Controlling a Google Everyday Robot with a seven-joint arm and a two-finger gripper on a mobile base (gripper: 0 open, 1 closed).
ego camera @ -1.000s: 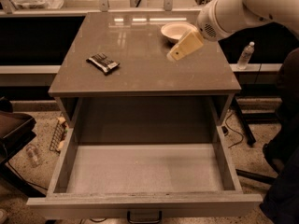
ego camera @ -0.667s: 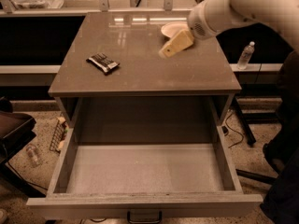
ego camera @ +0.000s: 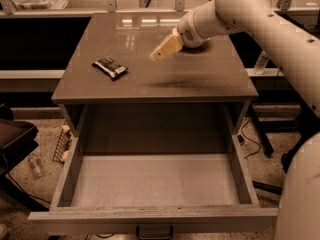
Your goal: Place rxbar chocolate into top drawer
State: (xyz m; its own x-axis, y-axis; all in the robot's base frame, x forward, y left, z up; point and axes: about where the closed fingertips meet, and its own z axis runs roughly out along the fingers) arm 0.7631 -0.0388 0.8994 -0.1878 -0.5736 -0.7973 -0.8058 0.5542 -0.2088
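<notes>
The rxbar chocolate [ego camera: 110, 67], a small dark wrapper with white patches, lies flat on the left part of the cabinet top [ego camera: 210, 79]. The top drawer [ego camera: 150, 181] is pulled fully open below, its grey floor bare, a dark handle [ego camera: 154, 232] on its front. My gripper [ego camera: 156, 57] hangs above the middle of the cabinet top, pointing down and left, to the right of the bar and apart from it. It holds nothing that I can see. The cream bowl is hidden behind my arm.
My arm [ego camera: 260, 19] reaches in from the upper right and crosses the back right of the cabinet top. A plastic bottle [ego camera: 260, 62] stands to the right of the cabinet. A dark bin [ego camera: 12, 139] and cables lie on the floor at either side.
My gripper has moved left across the cabinet top, from beside the bowl towards the bar. My arm now covers the bowl. The bar and the drawer have not moved.
</notes>
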